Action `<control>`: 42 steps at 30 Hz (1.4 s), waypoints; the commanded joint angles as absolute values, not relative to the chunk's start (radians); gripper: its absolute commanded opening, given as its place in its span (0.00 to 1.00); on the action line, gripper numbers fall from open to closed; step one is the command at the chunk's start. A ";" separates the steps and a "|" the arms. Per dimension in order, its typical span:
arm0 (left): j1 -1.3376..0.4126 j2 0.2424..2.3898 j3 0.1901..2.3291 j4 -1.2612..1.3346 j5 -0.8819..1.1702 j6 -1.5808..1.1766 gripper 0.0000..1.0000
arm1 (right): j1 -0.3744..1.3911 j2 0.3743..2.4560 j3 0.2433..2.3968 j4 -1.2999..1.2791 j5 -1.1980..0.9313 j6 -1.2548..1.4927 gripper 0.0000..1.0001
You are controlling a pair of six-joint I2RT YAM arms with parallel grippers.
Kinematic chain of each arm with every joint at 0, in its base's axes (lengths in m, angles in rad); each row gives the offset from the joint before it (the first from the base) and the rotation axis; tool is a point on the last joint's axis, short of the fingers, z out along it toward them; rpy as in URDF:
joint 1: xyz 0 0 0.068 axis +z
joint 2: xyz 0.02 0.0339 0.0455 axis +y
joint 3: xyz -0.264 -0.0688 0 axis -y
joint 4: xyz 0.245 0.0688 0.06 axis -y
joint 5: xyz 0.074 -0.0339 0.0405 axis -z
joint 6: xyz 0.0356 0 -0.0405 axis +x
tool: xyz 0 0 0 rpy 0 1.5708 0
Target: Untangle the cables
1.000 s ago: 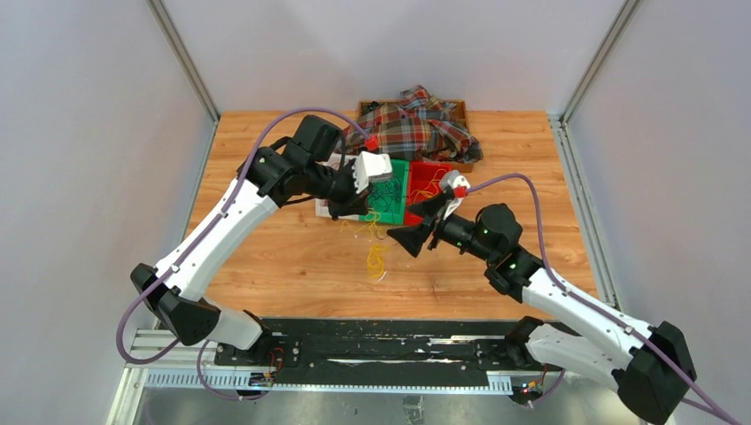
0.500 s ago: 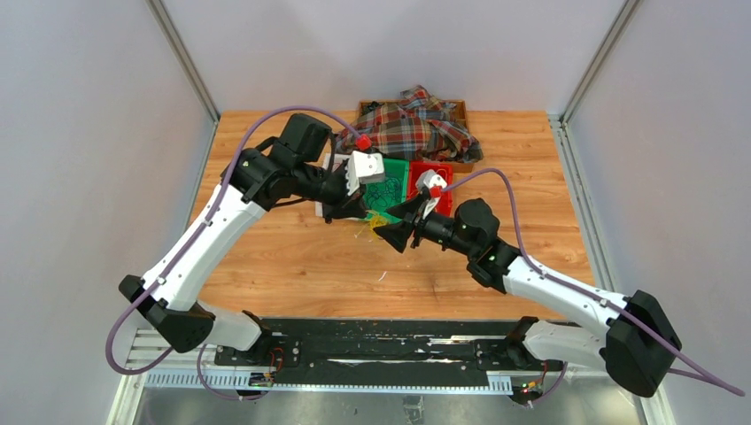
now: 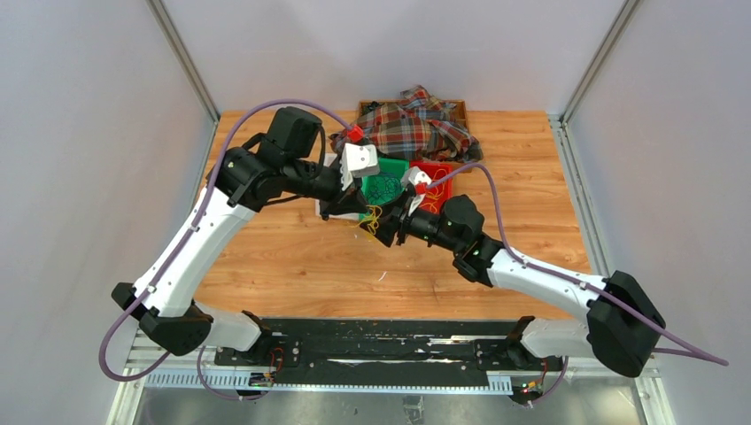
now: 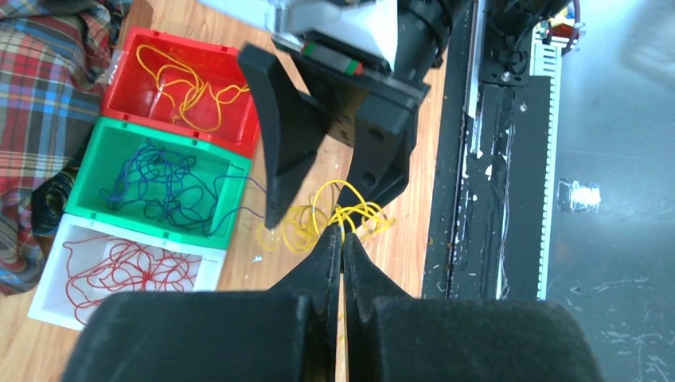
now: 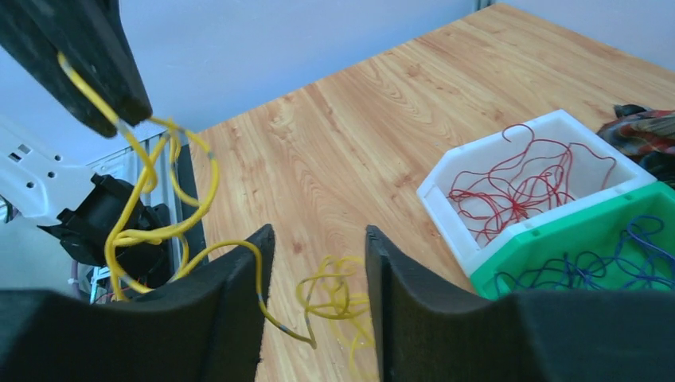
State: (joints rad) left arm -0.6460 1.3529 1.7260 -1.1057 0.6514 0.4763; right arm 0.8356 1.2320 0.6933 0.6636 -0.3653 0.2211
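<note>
The tabletop (image 3: 292,257) carries a plaid cloth (image 3: 412,124) at its far edge. In front of the cloth stand a red bin (image 4: 223,139), a green bin (image 4: 171,231) and a white bin (image 5: 450,223), each holding loose cables of one colour. Both arms meet just in front of the bins, at the centre of the overhead view. The left pincer (image 4: 342,239) is clamped shut on the yellow cable (image 5: 159,215), whose loops hang from its tips toward the tabletop. The right pincer (image 5: 318,235) faces it, partly open, with one trailing strand lying between its fingers. In the right wrist view that strand runs from upper left down to lower centre. The right arm therefore looks the nearer one to draw it out.
</note>
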 commanded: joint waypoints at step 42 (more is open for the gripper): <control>-0.655 1.320 2.173 -0.717 0.360 0.338 0.01 | 0.965 1.163 0.398 0.807 -0.084 0.500 0.42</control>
State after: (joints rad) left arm -0.6510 1.3369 2.2681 -0.7551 0.3534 0.3637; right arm 0.9497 1.2922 0.3630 0.9356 -0.1852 0.5396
